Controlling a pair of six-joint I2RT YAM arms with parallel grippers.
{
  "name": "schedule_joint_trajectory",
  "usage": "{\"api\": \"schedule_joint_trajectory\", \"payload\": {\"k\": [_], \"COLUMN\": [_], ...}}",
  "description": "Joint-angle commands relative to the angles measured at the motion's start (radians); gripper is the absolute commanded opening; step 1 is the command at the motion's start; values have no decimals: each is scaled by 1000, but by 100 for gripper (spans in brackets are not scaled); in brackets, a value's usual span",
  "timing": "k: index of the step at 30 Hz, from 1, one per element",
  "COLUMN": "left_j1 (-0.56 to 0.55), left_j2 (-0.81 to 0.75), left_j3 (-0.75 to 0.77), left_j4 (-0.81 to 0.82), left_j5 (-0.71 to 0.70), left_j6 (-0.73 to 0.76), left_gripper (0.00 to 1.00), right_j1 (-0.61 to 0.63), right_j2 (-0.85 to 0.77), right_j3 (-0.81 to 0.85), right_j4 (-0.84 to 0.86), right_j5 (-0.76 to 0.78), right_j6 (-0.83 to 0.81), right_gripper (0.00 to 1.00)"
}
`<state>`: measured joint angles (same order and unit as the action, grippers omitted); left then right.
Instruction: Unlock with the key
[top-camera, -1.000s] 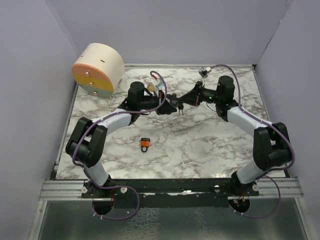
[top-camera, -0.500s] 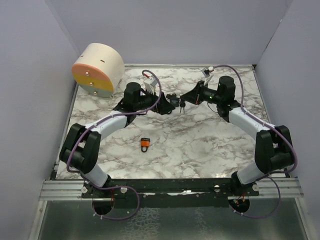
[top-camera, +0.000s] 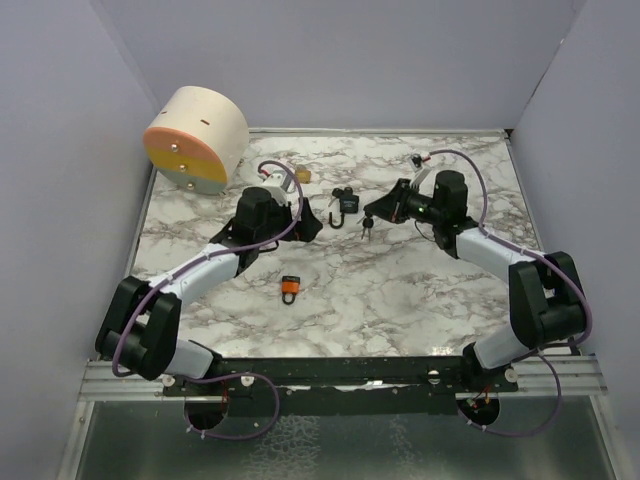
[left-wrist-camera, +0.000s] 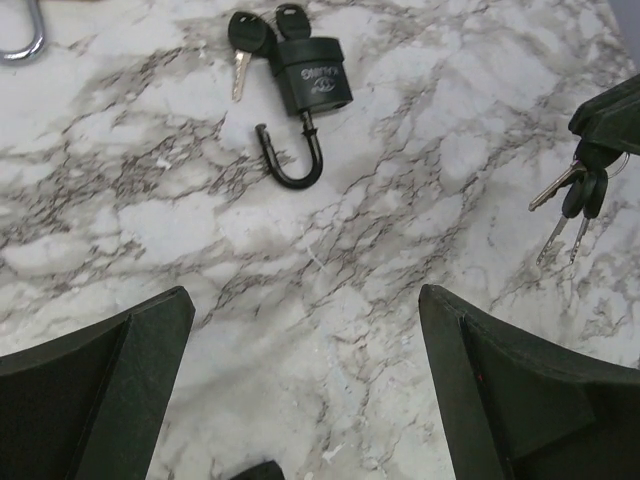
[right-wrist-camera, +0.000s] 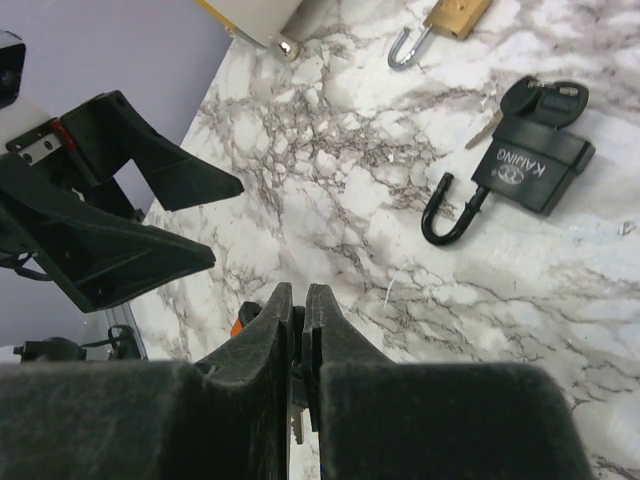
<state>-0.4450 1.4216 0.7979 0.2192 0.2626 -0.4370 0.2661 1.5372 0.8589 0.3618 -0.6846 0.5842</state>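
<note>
- The black padlock (left-wrist-camera: 312, 85) lies flat on the marble table (top-camera: 420, 290), in the far middle part, between the two grippers.
- Its shackle (left-wrist-camera: 287, 165) is swung open: one leg is in the body and the hooked end is free, pointing toward the near edge.
- Two black-headed keys (left-wrist-camera: 245, 40) lie touching the body at the end opposite the shackle. I cannot tell whether one sits in the keyhole.
- A brass padlock (right-wrist-camera: 458, 15) with a silver shackle lies just beyond, toward the far left.
- A small orange padlock (top-camera: 290, 287) lies well apart, nearer the arm bases.
- A round cream box with an orange face (top-camera: 195, 138) stands in the far left corner.
- Nothing lies between either gripper and the black padlock; only bare marble.
- The left gripper (left-wrist-camera: 305, 300) hovers on the near-left side of the padlock with its jaws spread wide, holding and touching nothing.
- The right gripper (right-wrist-camera: 299, 292) is on the padlock's right, its jaws pressed together on a key bunch (left-wrist-camera: 572, 195) that hangs from its tip above the table, clear of the padlock.
</note>
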Motion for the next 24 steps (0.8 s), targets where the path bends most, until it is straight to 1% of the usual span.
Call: {"api": "schedule_joint_trajectory", "payload": {"k": [1,4,8,13,16,20,24], "left_j1": [-33,-80,-177,-289,-332,-366,-389], "left_j2": [-93,-137,-153,-133,-126,-127,-118], "left_j3": [-61,-99,-122,-130,-132,-144,-162], "left_j4": [-71,-110,-180,-290,-365,-419,-435], "left_j5": [-172,-255,-395,-560,-648,-723,-753], "left_j6": [-14,-26,-56,-157,-230,-291,-318], "left_gripper": [99,99,99,98,98,98,97], "right_j1": [-7,-7,-8,-7,-7,-7,-7], "right_j2": [-22,-8,1,-1,-5,-11,-9], "right_j3": [-67,-62,-64,-67,-67,-70,-71], "right_j4": [181,183,189,186,177,171,170], "right_j5": [3,-17,-27,-31,-30,-29,-32], "right_j6": [68,62,57,47,40,31,31], "right_gripper": [1,1,1,1,1,1,1]}}
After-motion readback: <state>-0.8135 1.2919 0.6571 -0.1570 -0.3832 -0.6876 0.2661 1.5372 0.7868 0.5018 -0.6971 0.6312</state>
